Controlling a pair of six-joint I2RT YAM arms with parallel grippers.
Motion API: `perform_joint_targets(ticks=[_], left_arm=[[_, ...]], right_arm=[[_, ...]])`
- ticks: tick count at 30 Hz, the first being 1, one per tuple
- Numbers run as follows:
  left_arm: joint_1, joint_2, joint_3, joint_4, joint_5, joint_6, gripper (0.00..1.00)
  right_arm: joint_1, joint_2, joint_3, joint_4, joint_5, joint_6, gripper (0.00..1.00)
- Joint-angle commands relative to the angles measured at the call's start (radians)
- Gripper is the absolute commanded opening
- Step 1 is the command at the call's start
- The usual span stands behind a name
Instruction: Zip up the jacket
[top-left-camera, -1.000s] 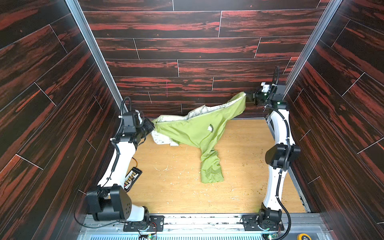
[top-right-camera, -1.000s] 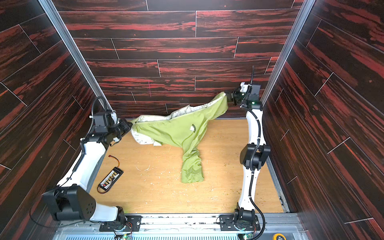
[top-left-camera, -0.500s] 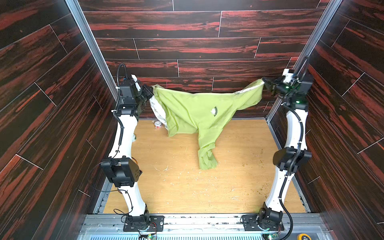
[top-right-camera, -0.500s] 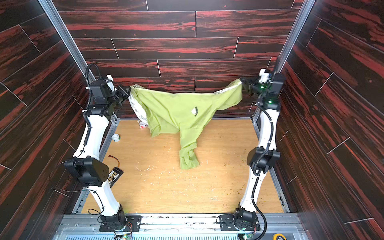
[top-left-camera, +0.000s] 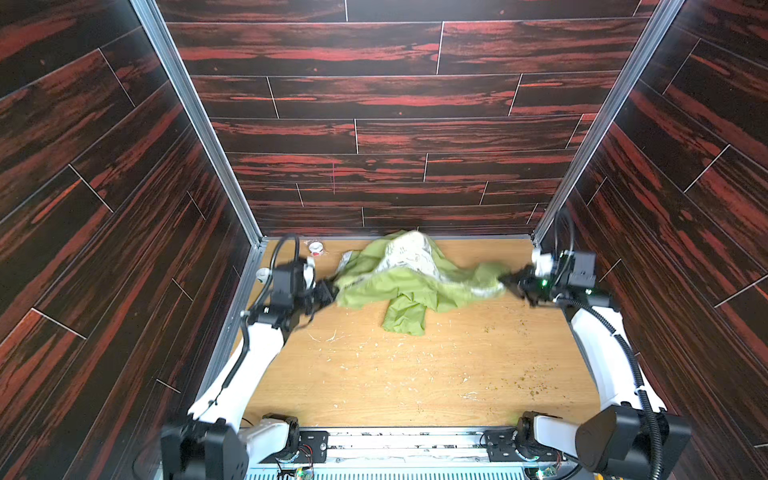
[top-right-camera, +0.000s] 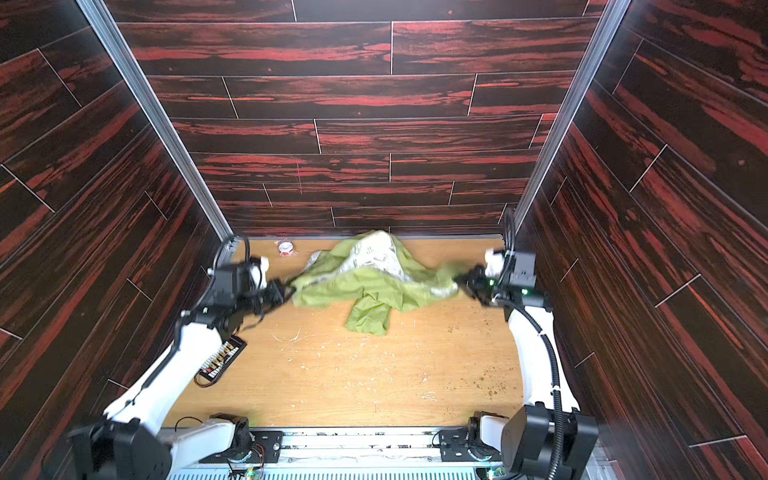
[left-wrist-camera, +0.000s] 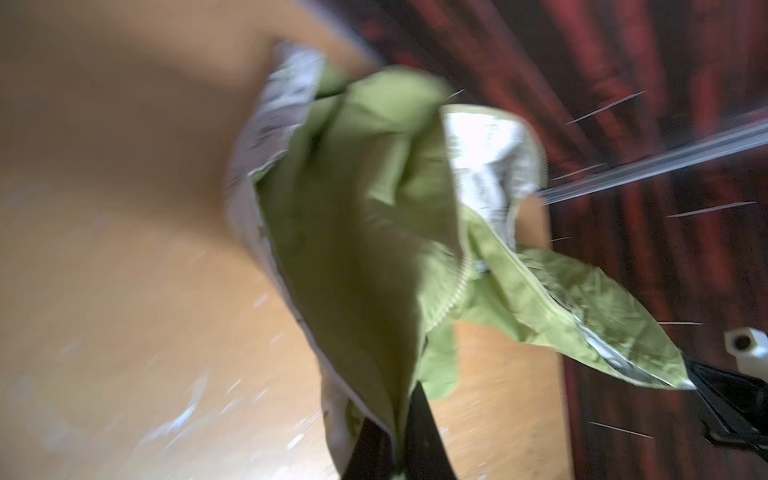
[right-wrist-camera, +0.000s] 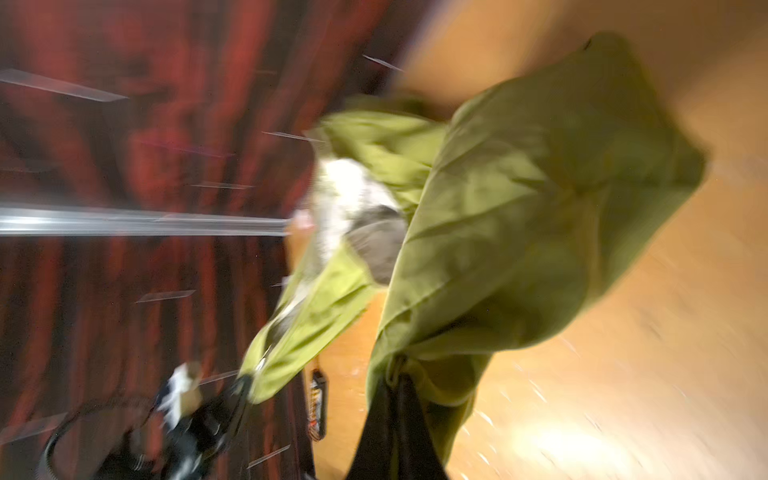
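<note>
The jacket (top-left-camera: 399, 286) hangs between the two hands over the bench (top-left-camera: 415, 382) in the upper centre of both top views, just before the back wall (top-left-camera: 395, 208). Its left end sits between the fingers of the left hand (top-left-camera: 332, 291), at centre left of the frame. Its right end sits at the fingertips of the right hand (top-left-camera: 506, 281), at centre right. One fold extends from the jacket's middle toward the lower frame. A small round item (top-left-camera: 316, 248) lies on the bench at upper left, behind the left hand and apart from the jacket. In a top view, a flat device (top-right-camera: 220, 359) lies at the bench's left edge, below the left hand, beside the left arm (top-right-camera: 166, 374).
</note>
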Motion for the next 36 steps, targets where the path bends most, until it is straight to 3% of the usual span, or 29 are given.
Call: perform_joint_targets(ticks=[1,4,10,14,18,21,28,32,36], left_arm=[[0.017,-0.108,-0.072,-0.115,-0.139,0.049,0.0],[0.026,-0.135,-0.108,-0.134,-0.153,0.045,0.0],[0.031,-0.112,-0.089,-0.133,-0.183,0.04,0.0],[0.037,-0.081,-0.061,-0.122,-0.178,0.052,0.0],[0.04,-0.048,-0.022,-0.121,-0.168,0.06,0.0],[0.043,-0.034,-0.007,-0.112,-0.159,0.065,0.0],[0.05,-0.005,0.006,-0.112,-0.142,0.072,0.0],[0.051,0.0,0.009,-0.113,-0.14,0.071,0.0],[0.051,0.001,0.007,-0.123,-0.139,0.073,0.0]], right_arm=[[-0.021,-0.013,-0.029,-0.151,0.246,-0.017,0.41],[-0.03,-0.009,-0.005,-0.168,0.263,-0.015,0.51],[0.026,0.06,0.142,-0.112,0.225,-0.037,0.56],[0.167,0.28,0.285,-0.149,0.194,-0.145,0.57],[0.369,0.464,0.402,-0.166,0.315,-0.265,0.58],[0.454,0.578,0.479,-0.162,0.364,-0.305,0.58],[0.505,0.787,0.671,-0.181,0.449,-0.318,0.57],[0.506,0.888,0.778,-0.225,0.536,-0.305,0.54],[0.505,0.965,0.881,-0.239,0.551,-0.316,0.46]])
